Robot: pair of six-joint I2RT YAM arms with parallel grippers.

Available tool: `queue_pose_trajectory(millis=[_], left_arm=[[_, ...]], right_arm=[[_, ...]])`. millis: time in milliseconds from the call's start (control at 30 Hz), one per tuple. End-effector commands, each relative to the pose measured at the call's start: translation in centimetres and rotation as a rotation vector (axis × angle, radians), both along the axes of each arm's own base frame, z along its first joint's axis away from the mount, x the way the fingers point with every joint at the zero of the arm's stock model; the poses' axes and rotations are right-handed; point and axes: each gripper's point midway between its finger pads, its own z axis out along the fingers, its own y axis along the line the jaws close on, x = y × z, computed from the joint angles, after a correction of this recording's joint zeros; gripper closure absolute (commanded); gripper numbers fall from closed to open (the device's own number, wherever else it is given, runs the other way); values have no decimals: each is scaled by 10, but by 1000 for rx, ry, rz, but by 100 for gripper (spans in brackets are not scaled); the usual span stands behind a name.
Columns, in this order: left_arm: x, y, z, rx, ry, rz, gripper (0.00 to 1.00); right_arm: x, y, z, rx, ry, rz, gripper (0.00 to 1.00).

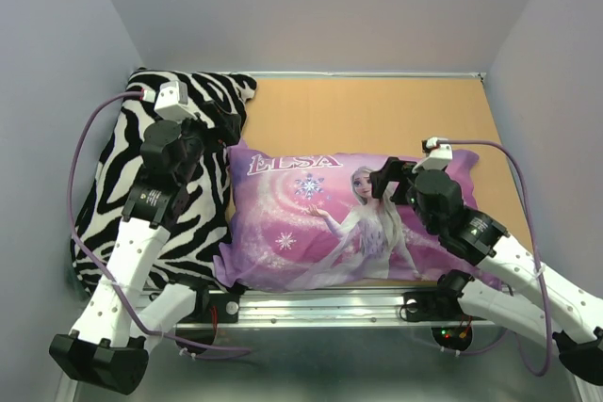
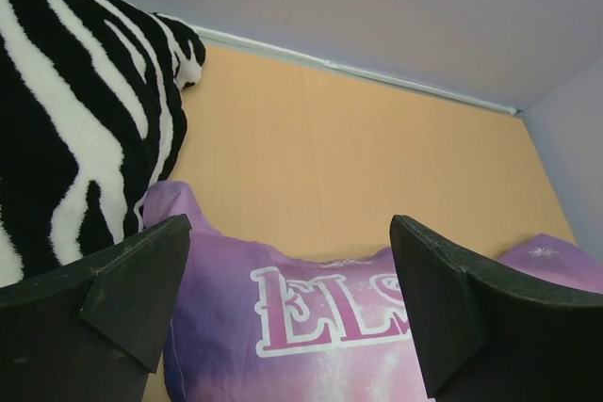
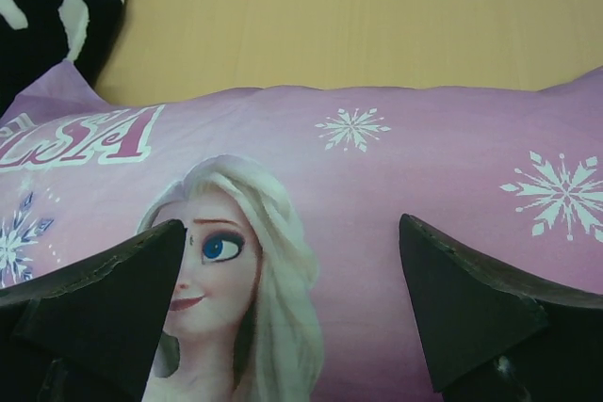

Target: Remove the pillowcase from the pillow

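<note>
The pink-purple "ELSA" pillowcase (image 1: 311,223) lies stuffed and flat on the table, its lettering toward the far side. The white pillow is hidden inside it. My left gripper (image 1: 224,129) is open and empty above the case's far left corner; in the left wrist view (image 2: 289,233) its fingers straddle the "ELS" lettering on the pillowcase (image 2: 311,345). My right gripper (image 1: 388,182) is open and empty above the case's right half; in the right wrist view (image 3: 290,228) its fingers frame the princess's face on the pillowcase (image 3: 396,167). Neither gripper touches the fabric.
A black-and-white zebra-striped cushion (image 1: 141,185) lies at the left, against the pillowcase, under my left arm; it also shows in the left wrist view (image 2: 66,138). Bare wooden tabletop (image 1: 377,120) stretches behind the case. Grey walls enclose three sides. A metal rail (image 1: 320,306) runs along the near edge.
</note>
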Motion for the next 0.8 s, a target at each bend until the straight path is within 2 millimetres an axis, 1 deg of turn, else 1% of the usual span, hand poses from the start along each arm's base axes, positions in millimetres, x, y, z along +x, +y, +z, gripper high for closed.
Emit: queue_pose_trajectory(millis=[0,33,67,133,200,267,300,333,400,433,500,533,600,633,700,767], left_arm=[[-7,7,16,17,-36,18,1],[-6,9,15,19,-35,35,1],[-7,12,14,26,-21,44,1],[-10,16,12,21,0,70,1],[-17,19,11,16,20,77,1],[-23,20,3,-2,55,87,1],[-28,20,2,-13,55,83,1],[-31,18,-9,-27,87,77,2],[-36,16,-20,-30,107,62,2],[-38,13,-35,-31,144,45,1],[-42,8,-45,-34,167,13,1],[-46,2,-57,-38,196,-24,1],[-52,-3,-64,-49,202,-54,1],[-55,-7,-73,-51,223,-80,1],[-59,-13,-81,-55,241,-117,1],[-64,-26,-89,-70,259,-171,1]], right_arm=[[1,5,33,8,-36,21,0],[2,4,29,-7,-25,20,0],[2,4,35,-10,-30,20,0],[2,3,35,-45,-3,18,0],[0,2,38,-64,25,20,0],[-2,7,37,-70,52,47,0],[-4,7,37,-67,61,54,0],[-7,6,31,-82,86,58,0],[-11,8,24,-88,113,78,0],[-14,7,17,-103,139,84,0],[-18,8,10,-107,171,91,0],[-21,8,4,-116,193,102,0],[-28,13,-2,-107,221,143,0],[-33,15,-9,-104,245,168,0],[-38,16,-20,-107,277,180,0],[-42,15,-33,-116,309,184,0]])
